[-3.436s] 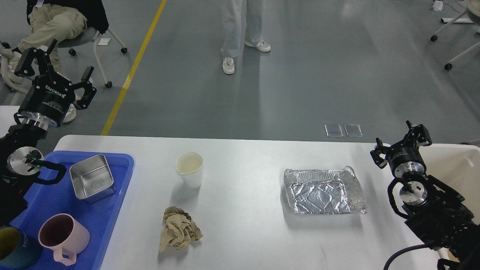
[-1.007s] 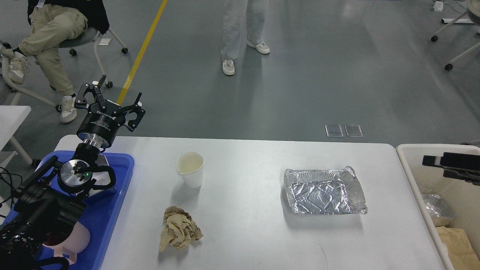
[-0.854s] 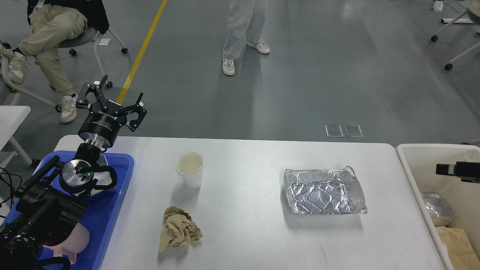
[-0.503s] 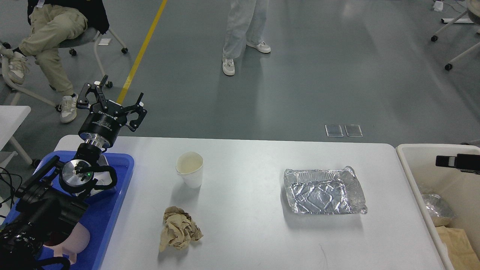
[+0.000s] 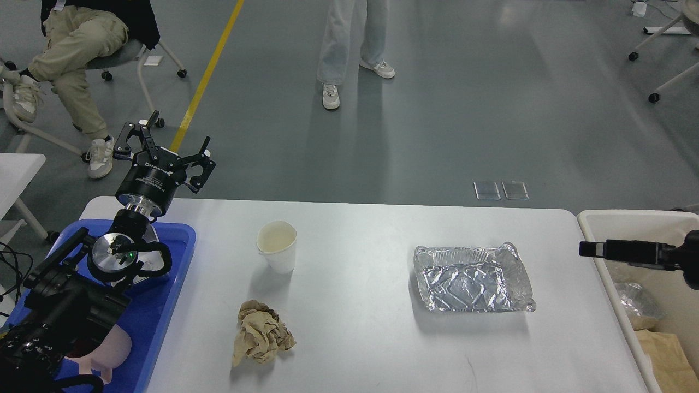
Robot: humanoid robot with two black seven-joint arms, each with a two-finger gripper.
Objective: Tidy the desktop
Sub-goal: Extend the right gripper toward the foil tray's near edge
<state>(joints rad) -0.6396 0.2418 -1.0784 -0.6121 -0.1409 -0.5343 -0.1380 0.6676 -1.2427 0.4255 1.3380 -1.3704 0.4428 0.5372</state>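
Large white rectangular counter [image 5: 355, 349] with rounded corners, filling the lower view. On it: white paper cup [image 5: 277, 246], upright; crumpled brown paper ball [image 5: 261, 333] nearer; crinkled silver foil tray [image 5: 472, 278] to the right. Blue plastic tray [image 5: 155, 305] on the left edge. Left hand [image 5: 165, 148] above the counter's far left corner, fingers spread wide, empty. Right hand [image 5: 592, 249] over the cream-white bin [image 5: 611, 218], just beyond the counter's right edge, seen edge-on; opening cannot be told.
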